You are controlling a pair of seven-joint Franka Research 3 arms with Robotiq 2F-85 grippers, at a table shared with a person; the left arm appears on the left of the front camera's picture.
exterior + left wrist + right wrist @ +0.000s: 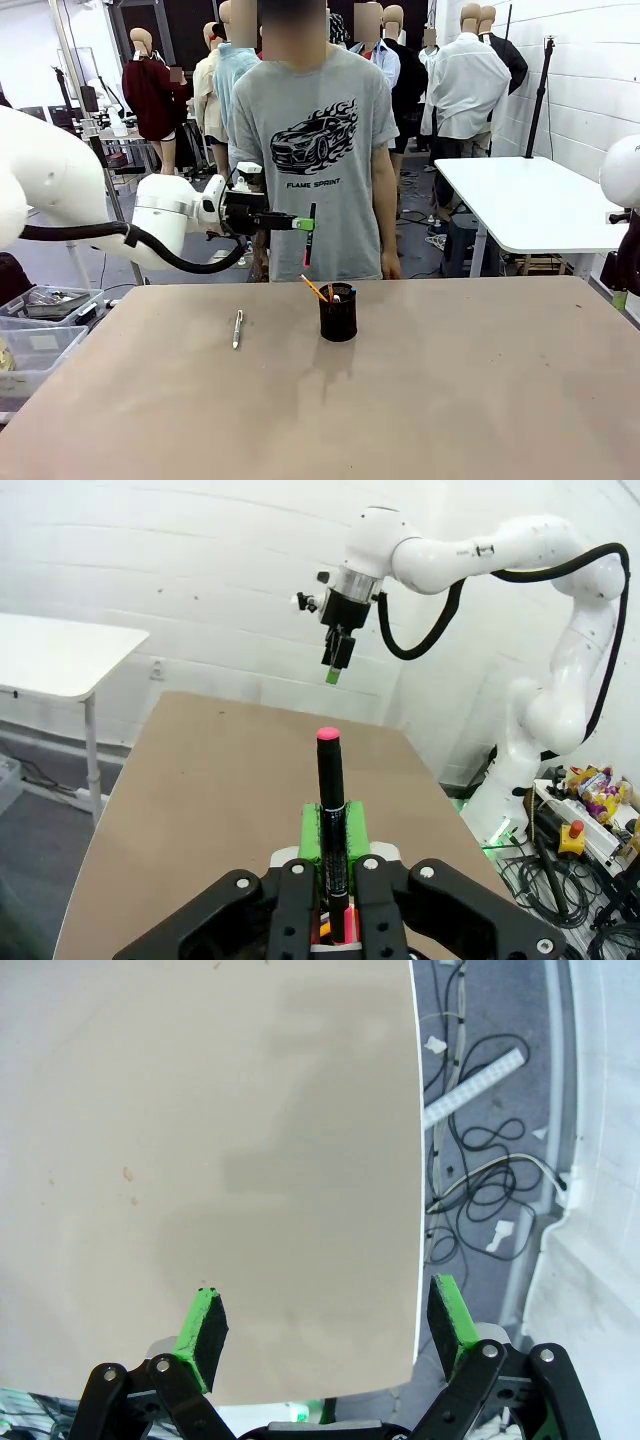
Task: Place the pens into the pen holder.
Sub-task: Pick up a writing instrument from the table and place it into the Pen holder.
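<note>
Left hand [333, 832] grips black pen [330, 780], both ends visible; right hand [325, 1315] gapes wide.

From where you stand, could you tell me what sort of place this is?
Probably a robotics lab or workshop: a white robot arm stands beside the brown table, loose cables trail over the floor, and a second white table sits by a painted brick wall.
</note>
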